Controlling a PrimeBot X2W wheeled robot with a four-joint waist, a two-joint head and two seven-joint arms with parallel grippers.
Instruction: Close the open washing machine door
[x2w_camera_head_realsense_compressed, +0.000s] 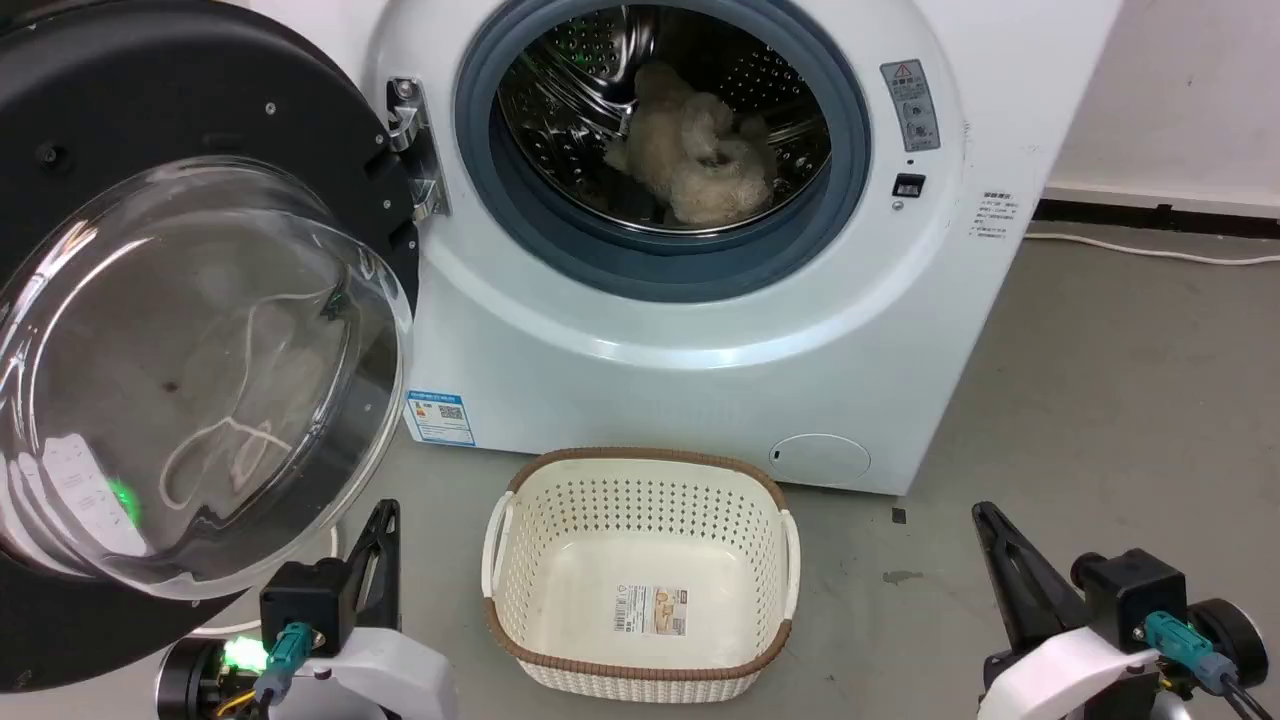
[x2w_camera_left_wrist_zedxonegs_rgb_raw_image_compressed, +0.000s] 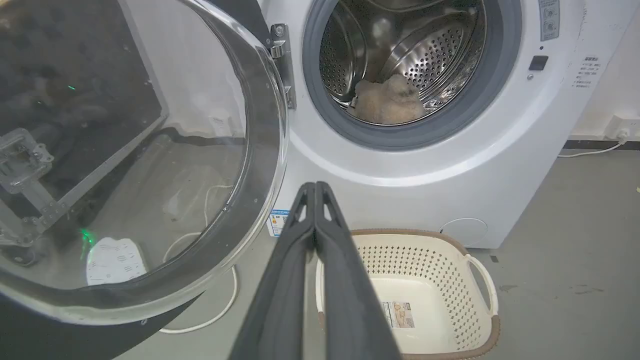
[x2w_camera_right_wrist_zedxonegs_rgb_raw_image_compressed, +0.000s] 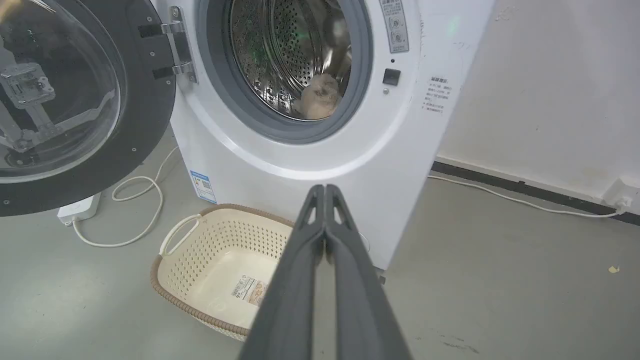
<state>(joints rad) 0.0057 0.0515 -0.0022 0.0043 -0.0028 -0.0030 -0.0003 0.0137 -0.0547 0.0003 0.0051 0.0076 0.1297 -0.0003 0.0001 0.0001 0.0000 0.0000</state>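
The white washing machine (x2w_camera_head_realsense_compressed: 700, 380) stands ahead with its porthole uncovered; a beige fluffy item (x2w_camera_head_realsense_compressed: 695, 155) lies in the steel drum. Its door (x2w_camera_head_realsense_compressed: 190, 370), black-rimmed with a bulging clear glass bowl, hangs wide open on a metal hinge (x2w_camera_head_realsense_compressed: 415, 150) at the left. My left gripper (x2w_camera_head_realsense_compressed: 385, 512) sits shut at the lower left, just below the door's lower rim, apart from it. In the left wrist view the shut left gripper (x2w_camera_left_wrist_zedxonegs_rgb_raw_image_compressed: 315, 186) points at the machine (x2w_camera_left_wrist_zedxonegs_rgb_raw_image_compressed: 400, 165) beside the door (x2w_camera_left_wrist_zedxonegs_rgb_raw_image_compressed: 150, 165). My right gripper (x2w_camera_head_realsense_compressed: 985, 515) is shut at the lower right, holding nothing; the right wrist view shows its tips (x2w_camera_right_wrist_zedxonegs_rgb_raw_image_compressed: 325, 189) together.
A cream perforated basket (x2w_camera_head_realsense_compressed: 640, 570) with a brown rim stands on the grey floor before the machine, between my grippers. A white cable (x2w_camera_right_wrist_zedxonegs_rgb_raw_image_compressed: 135, 200) and power strip (x2w_camera_right_wrist_zedxonegs_rgb_raw_image_compressed: 80, 210) lie on the floor under the door. A wall and baseboard run at the right.
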